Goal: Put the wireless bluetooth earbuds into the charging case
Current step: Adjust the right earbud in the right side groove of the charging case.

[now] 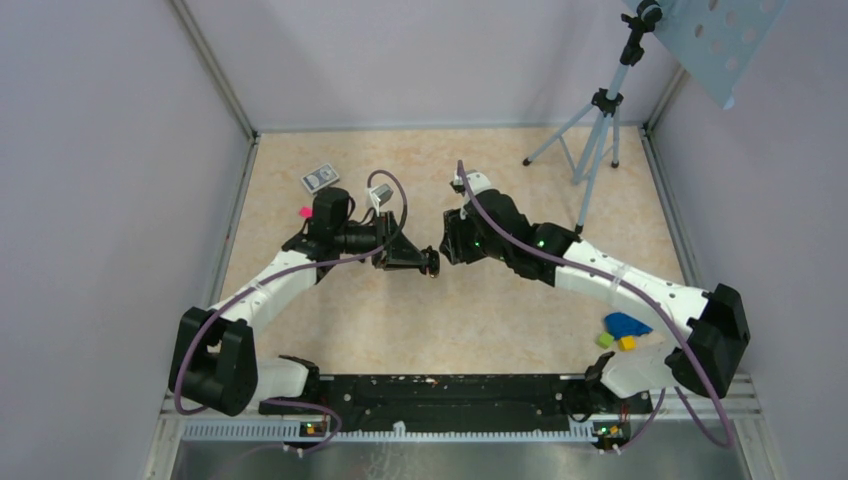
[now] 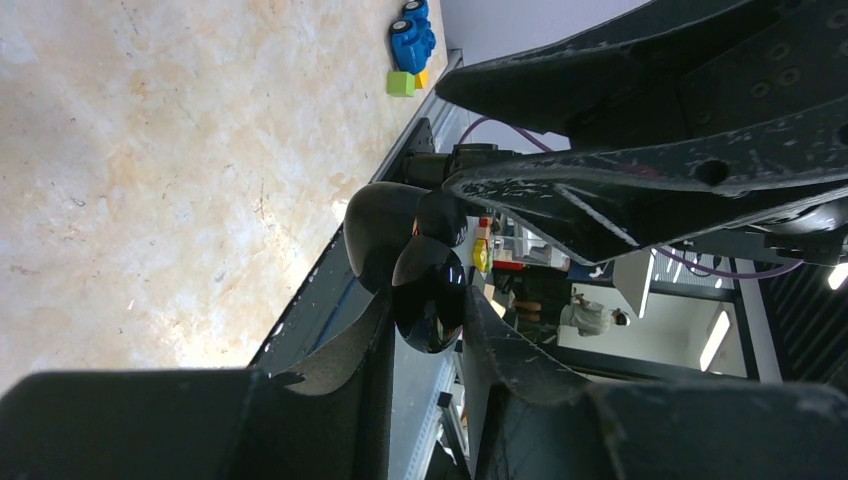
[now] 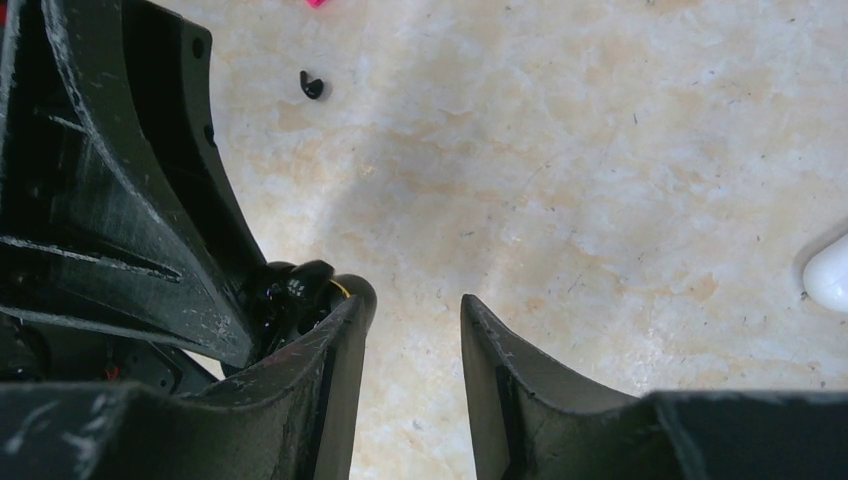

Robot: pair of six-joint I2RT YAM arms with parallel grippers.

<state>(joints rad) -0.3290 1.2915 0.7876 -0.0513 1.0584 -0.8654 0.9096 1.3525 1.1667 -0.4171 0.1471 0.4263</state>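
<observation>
My left gripper (image 1: 430, 262) (image 2: 428, 300) is shut on a glossy black rounded charging case (image 2: 430, 285), held above the table. The case is hinged open, its second half (image 2: 378, 232) standing beside the first. My right gripper (image 1: 447, 245) (image 3: 415, 300) is open and holds nothing. Its left finger lies right against the case (image 3: 295, 290), which shows a thin yellow edge. A tiny black earbud-shaped piece (image 3: 311, 85) lies on the beige table farther off. Another earbud shows at the open case.
A white rounded thing (image 3: 828, 272) lies on the table, cut off by the right edge. A blue toy with coloured blocks (image 1: 625, 325) (image 2: 412, 40) sits near the right arm's base. A tripod (image 1: 595, 140), a grey patterned piece (image 1: 320, 177) and a pink bit (image 1: 305, 211) stand farther back.
</observation>
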